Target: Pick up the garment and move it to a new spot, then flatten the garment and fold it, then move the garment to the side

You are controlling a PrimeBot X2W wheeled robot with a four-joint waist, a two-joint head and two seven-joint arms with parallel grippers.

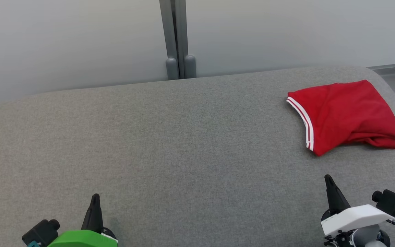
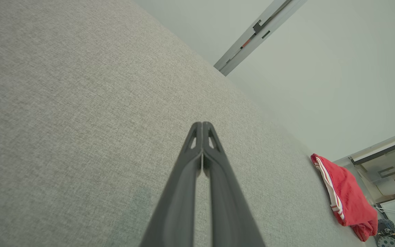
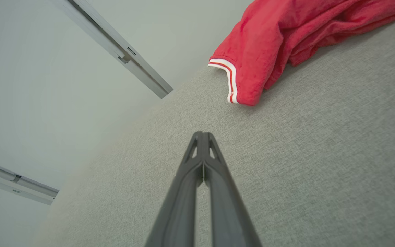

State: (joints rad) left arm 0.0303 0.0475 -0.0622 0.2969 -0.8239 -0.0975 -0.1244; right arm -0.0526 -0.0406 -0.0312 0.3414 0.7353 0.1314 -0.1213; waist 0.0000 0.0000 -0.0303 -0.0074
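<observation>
A grey cloth-covered table (image 1: 170, 144) is spread across the head view. It is backed by a pale wall (image 1: 63, 41) in which a grey upright post (image 1: 177, 37) is set. The red garment (image 1: 345, 115), edged with a white-and-red band, is laid in a rumpled fold at the table's far right, near its rounded corner. Bare grey cloth is seen between it and the right gripper (image 1: 327, 178), which is poised near it with its fingers pressed together on nothing. The left gripper (image 1: 95, 197) is seen well apart at the lower left, likewise closed and empty. Both gripper bodies are cut off by the bottom edge. The garment's lower layers are hidden under its top fold. Clutter past the table's end in the left wrist view is too small to be made out.
</observation>
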